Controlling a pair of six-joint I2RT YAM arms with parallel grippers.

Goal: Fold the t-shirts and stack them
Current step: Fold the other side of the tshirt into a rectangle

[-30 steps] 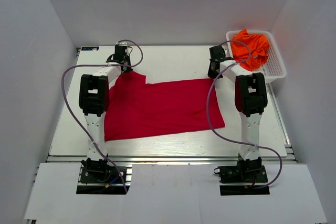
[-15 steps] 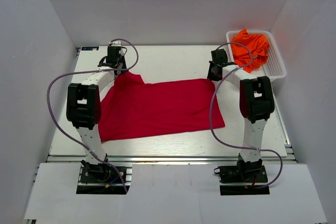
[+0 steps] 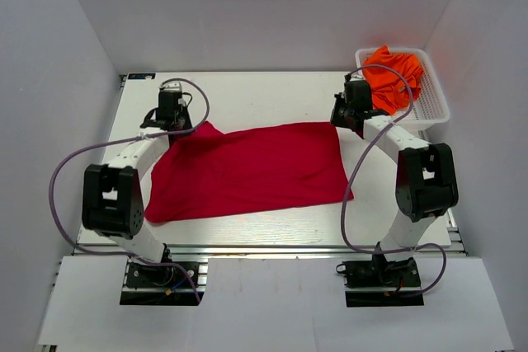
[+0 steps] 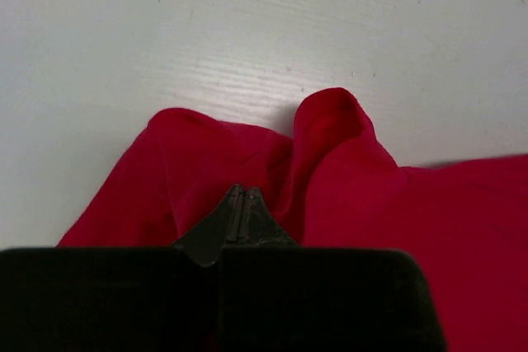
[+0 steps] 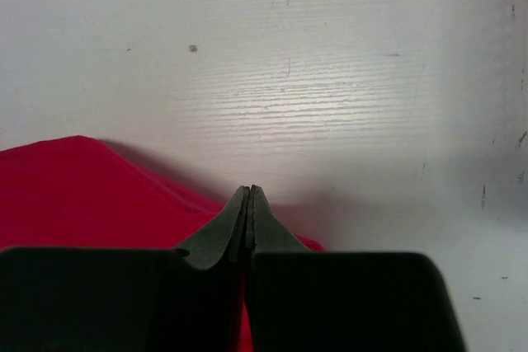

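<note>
Where the table (image 3: 264, 92) is viewed from above, one red t-shirt (image 3: 247, 172) is seen spread across its middle. It lies mostly flat, its long side running left to right and its near hem close to the table's near edge. Two arms are stretched out over the table, one to each far corner of the cloth.

The left gripper (image 4: 242, 191) is placed at the shirt's far left corner, toward the table's left edge. In its wrist view the jaws are pressed together with no gap. The red cloth is gathered around the tips in two humps (a lower one on the left, a taller one on the right), so that corner is judged to be pinched.

The right gripper (image 5: 249, 191) is placed at the shirt's far right corner. Its jaws are likewise clenched tight. Red cloth is drawn up to the tips from the left, a sliver shows on the right, and a shadow is cast on the white board beneath the raised edge.

One white mesh basket (image 3: 437, 105) is stood at the table's far right corner. Orange t-shirts (image 3: 396, 72) are heaped in it, crumpled together (how many cannot be counted). The basket and the red t-shirt are apart, with the right gripper between them.
</note>
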